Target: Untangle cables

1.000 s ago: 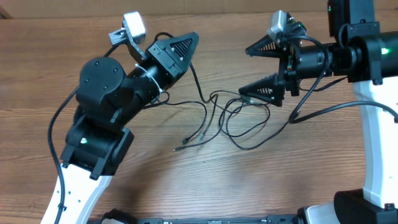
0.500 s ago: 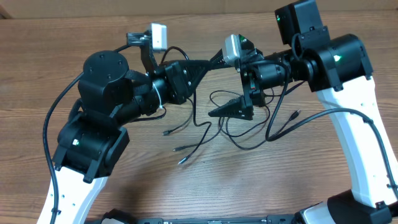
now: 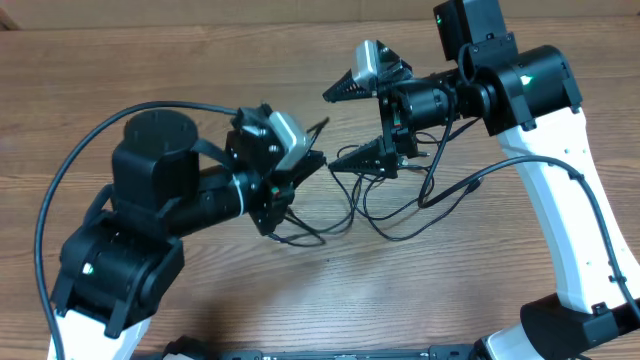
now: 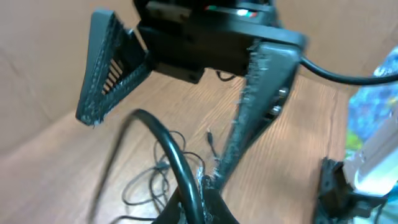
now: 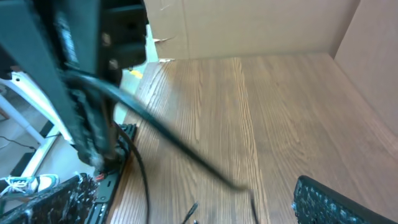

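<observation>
- Overhead, the cables [image 3: 388, 236] lie as a loose tangle on the wooden table [image 3: 200, 60], in the middle between the two arms. The tangle's long axis runs left to right, from under the left gripper [image 3: 300, 170] toward the right arm's side. Its widest loop sags toward the near edge.
- The left gripper points right and slightly down at the tangle's left end, with its jaws clenched. The right gripper [image 3: 330, 132] points left above the tangle's upper part. Its jaws are spread wide, one finger toward the far edge and one just over the cords, with nothing between them.
- From the left wrist, the left gripper [image 4: 208, 208] shows only as a blurred, pinched-together tip at the bottom edge. One dark strand arcs up and over, then runs down into that tip, so the tip grasps a strand of the cables [image 4: 146, 186]. The rest lies in thin loops on the wood below, left of centre. Above them the right gripper [image 4: 149, 149] faces the camera, its two ribbed fingers [image 4: 99, 74] far apart.
- From the right wrist, the right gripper [image 5: 196, 168] stands released, one finger at the lower left corner, the other at the lower right corner. A single strand of the cables [image 5: 174, 140] stretches straight on a diagonal from upper left to lower right, crossing the gap without touching either finger.
</observation>
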